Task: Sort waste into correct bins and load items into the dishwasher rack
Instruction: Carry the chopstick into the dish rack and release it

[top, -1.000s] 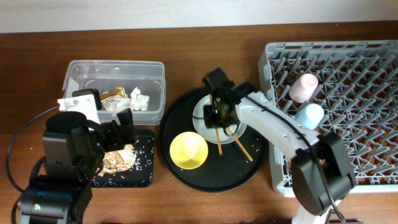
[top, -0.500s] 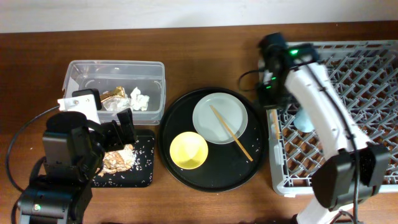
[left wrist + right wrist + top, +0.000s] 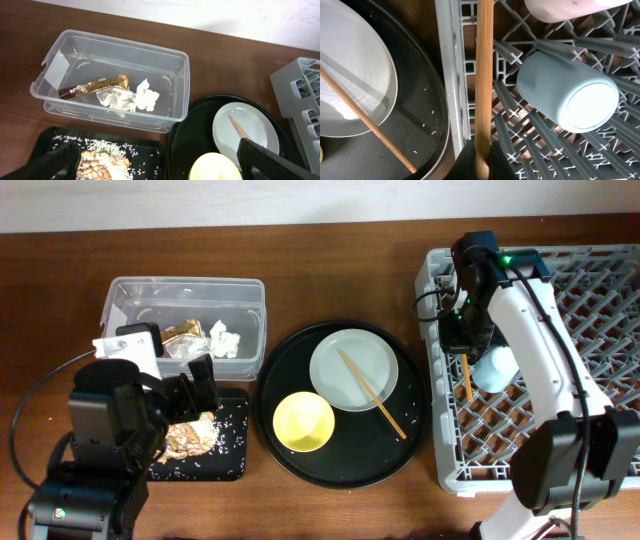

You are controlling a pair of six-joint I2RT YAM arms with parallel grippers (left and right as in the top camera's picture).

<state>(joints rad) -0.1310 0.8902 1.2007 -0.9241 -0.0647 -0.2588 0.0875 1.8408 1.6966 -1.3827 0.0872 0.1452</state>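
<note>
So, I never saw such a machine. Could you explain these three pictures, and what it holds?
These are two robot arms with two-finger grippers. One picture looks down from above; the other two come from wrist cameras. The right gripper holds a wooden chopstick over the grey rack, beside a blue cup. The left gripper is open and empty, near a black tray of food scraps. A round tray carries a plate, a yellow bowl and another chopstick. The clear tub holds a wrapper and tissue.
</note>
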